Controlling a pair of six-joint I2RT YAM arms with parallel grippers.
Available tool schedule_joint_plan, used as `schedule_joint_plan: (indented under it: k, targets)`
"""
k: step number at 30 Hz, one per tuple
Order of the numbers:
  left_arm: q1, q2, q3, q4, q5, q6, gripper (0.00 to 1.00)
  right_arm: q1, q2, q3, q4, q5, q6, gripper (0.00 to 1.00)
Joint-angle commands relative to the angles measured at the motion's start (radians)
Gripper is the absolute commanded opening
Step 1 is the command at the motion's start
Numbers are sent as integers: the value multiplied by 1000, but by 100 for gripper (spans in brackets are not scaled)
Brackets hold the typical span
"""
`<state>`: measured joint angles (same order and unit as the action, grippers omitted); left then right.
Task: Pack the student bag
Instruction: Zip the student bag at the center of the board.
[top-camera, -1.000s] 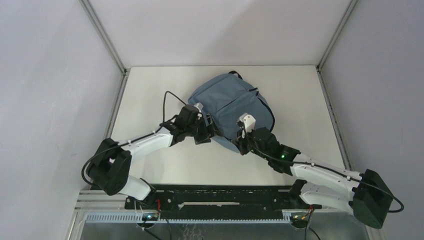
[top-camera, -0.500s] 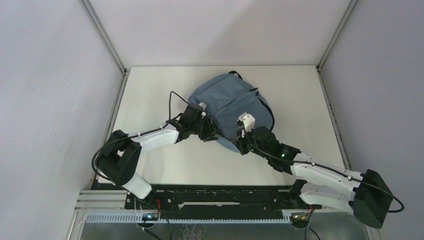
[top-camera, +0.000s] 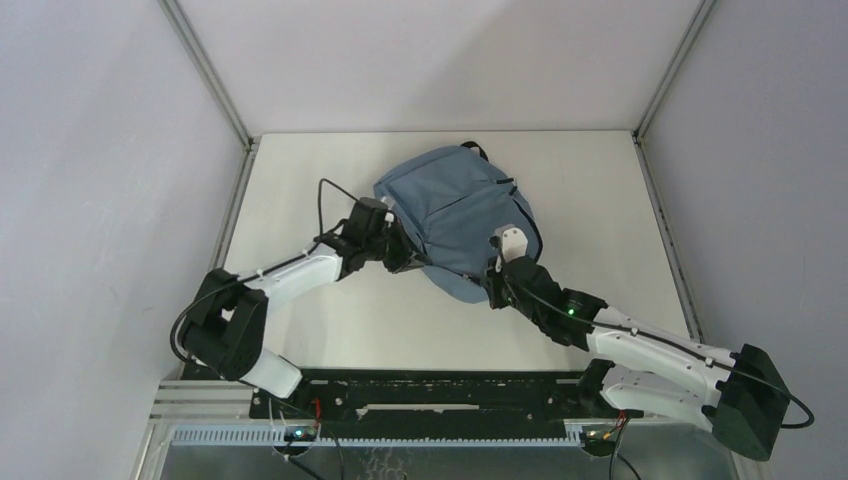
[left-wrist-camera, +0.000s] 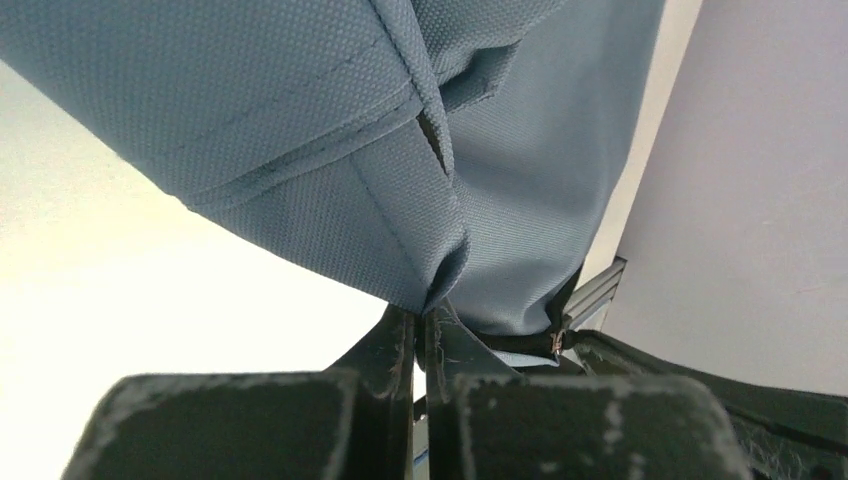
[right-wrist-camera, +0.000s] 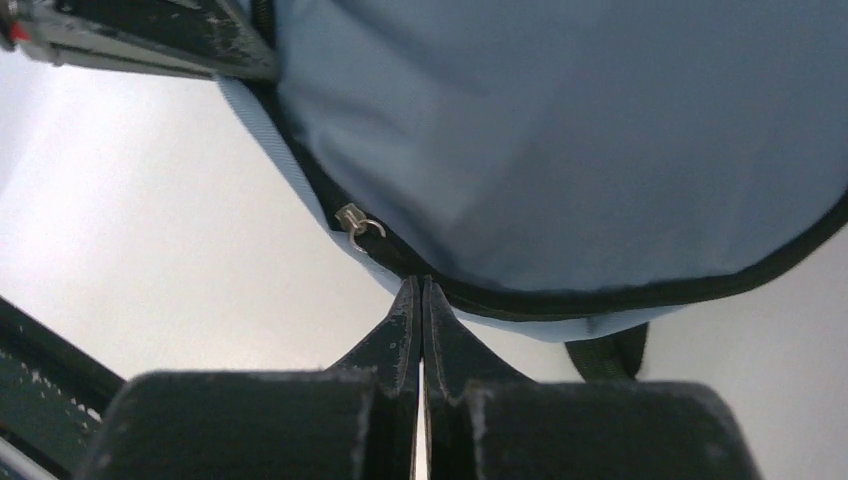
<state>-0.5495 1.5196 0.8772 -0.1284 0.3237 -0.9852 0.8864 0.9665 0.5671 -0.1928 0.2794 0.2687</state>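
Table from overhead: pale table (top-camera: 590, 200) inside pale grey walls (top-camera: 430, 60), with both arm bases at the near edge.
Student bag from overhead: the grey-blue student bag (top-camera: 455, 215) lies toward the middle and back of the table, with its rounded end nearest the arms.
Left arm from overhead: the left arm (top-camera: 290, 280) reaches forward and to the right, elbow bent. The left gripper (top-camera: 405, 258) is at the bag's near left edge.
Right arm from overhead: the right arm (top-camera: 640, 340) stretches low toward the left. The right gripper (top-camera: 492, 288) is at the bag's near rim.
Change from a second ago: the left gripper's jaws were spread beside the bag and are now clenched on it. The right wrist has shifted slightly to the right.
Left wrist view: the left gripper (left-wrist-camera: 422, 320) has pinched its fingers together on a folded corner of the bag's fabric (left-wrist-camera: 300, 120), which rises above them.
Right wrist view: the right gripper (right-wrist-camera: 421, 300) has its fingers pressed together, with the tips against the bag's (right-wrist-camera: 560, 130) black zipper line (right-wrist-camera: 600, 300). Whether they hold any fabric cannot be told.
Beside the right gripper: a small metal zipper pull (right-wrist-camera: 355, 222) sits just left of the tips, and a black strap (right-wrist-camera: 605, 355) shows under the rim.
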Motion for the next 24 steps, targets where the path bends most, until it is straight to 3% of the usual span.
schedule_joint_plan:
  k: [1,8,12,13,15,16,17,21,24]
  targets:
    - [104,-99,-6,-61,-53,96,0,-28,-10,31,-174,206,112,0]
    - [194,-168,-13,-142,-64,209,0,-52,-25,48,-141,177,121,0]
    - [195,-152,7,-162,-39,240,0,-84,-46,52,-57,-30,101,0]
    - [195,-148,8,-160,-32,242,0,-118,-37,56,-55,-92,117,4]
    - [195,-147,2,-152,-26,244,0,-198,-4,68,-80,-176,195,45]
    - [195,-147,-2,-145,-21,245,0,-245,14,70,-98,-211,240,58]
    - [195,-147,-4,-143,-20,246,0,-313,35,70,-117,-253,308,64]
    - [195,-140,-5,-138,-5,252,0,-501,142,55,-95,-584,413,61]
    - [193,-135,-7,-130,11,252,0,-520,172,48,-13,-685,475,59]
